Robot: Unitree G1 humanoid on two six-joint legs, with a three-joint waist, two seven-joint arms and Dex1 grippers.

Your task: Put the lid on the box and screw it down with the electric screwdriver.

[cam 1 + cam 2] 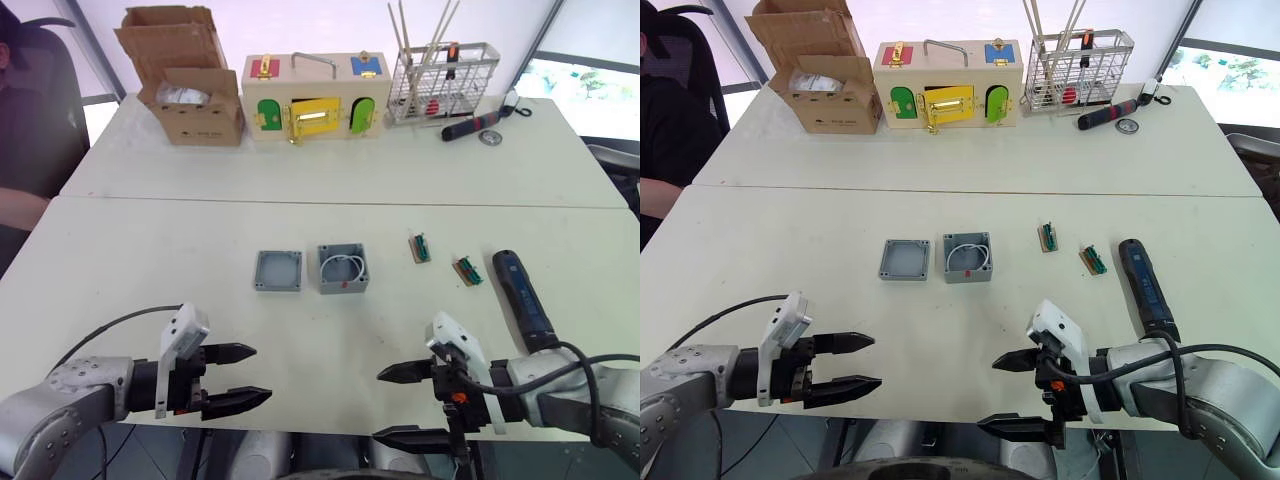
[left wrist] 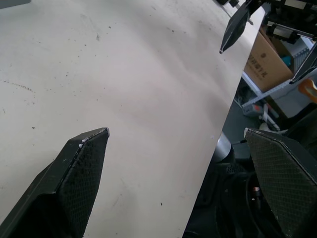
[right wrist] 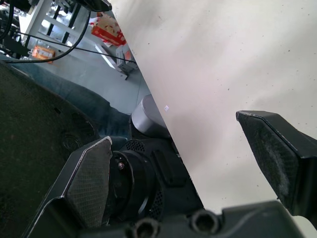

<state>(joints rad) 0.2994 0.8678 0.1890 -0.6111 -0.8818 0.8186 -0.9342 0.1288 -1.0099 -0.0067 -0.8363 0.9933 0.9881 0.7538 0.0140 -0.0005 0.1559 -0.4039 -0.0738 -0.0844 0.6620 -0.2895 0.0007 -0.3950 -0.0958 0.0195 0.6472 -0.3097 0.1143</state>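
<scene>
**Two grippers spread wide, nothing picked up**

Both grippers sit low in the frame at the near edge of the table (image 1: 150,260), and both are empty. The left gripper (image 1: 236,378) is at lower left, its two black fingers parted and pointing toward the middle. The right gripper (image 1: 404,405) is at lower right, jaws spread just as wide, one finger over the tabletop and the other hanging off past the table edge. The two point at each other across a bare stretch of table.

The lid (image 1: 278,270) lies in the middle of the frame, rim side up so you can see the corner holes. Just beside it on the right, close but not touching, is the box (image 1: 343,268), open, with a white wire (image 1: 343,266) coiled inside and a small red mark on its near wall. Both are well apart from the grippers.

The screwdriver (image 1: 523,298) lies flat at the right of the frame, just above the right arm, untouched. Between it and the box are two small green-and-tan parts (image 1: 421,247), can't tell what they are.

Along the top of the frame: a cardboard box (image 1: 185,75) at upper left, a wooden box (image 1: 315,97) with coloured doors at centre, a wire basket (image 1: 443,82) at upper right, and a black-and-red tool (image 1: 471,126) next to it.
</scene>
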